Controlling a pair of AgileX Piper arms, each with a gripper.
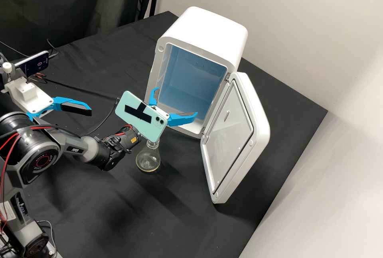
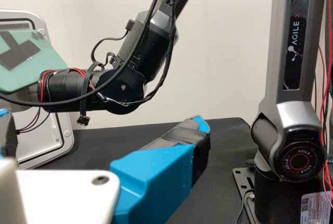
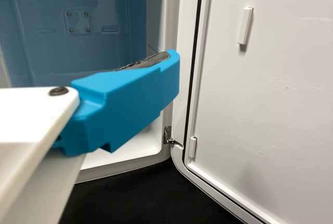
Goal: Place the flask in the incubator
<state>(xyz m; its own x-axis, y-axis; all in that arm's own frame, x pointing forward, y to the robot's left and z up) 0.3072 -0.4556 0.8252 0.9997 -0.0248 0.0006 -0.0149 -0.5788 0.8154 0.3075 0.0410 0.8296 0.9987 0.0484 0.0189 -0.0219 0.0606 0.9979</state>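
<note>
Flask [image 1: 148,160] of clear glass, likely light, slippery and easy to break, stands on the black bench [image 1: 119,210] by the open incubator [image 1: 207,38], under the right claw [image 1: 175,101], which is spread wide and empty; best pinched gently at its thin neck

Black-draped surface in a pale-walled room, dark curtain behind

A black cloth covers the surface [image 1: 119,210], matte and slightly creased, and reaches its far corner and its right edge. Behind it rises a plain white wall [image 1: 311,18], unmarked. At the back left a dark curtain [image 1: 60,2] hangs in long folds and meets the wall near the far corner of the surface. Beyond the right edge of the cloth lies a pale, plain area [image 1: 327,194]; whether this is floor or more wall cannot be told. A thin black cable [image 1: 85,90] trails across the cloth on the left side, and a few red wires [image 1: 38,77] lie near the left edge.
</note>
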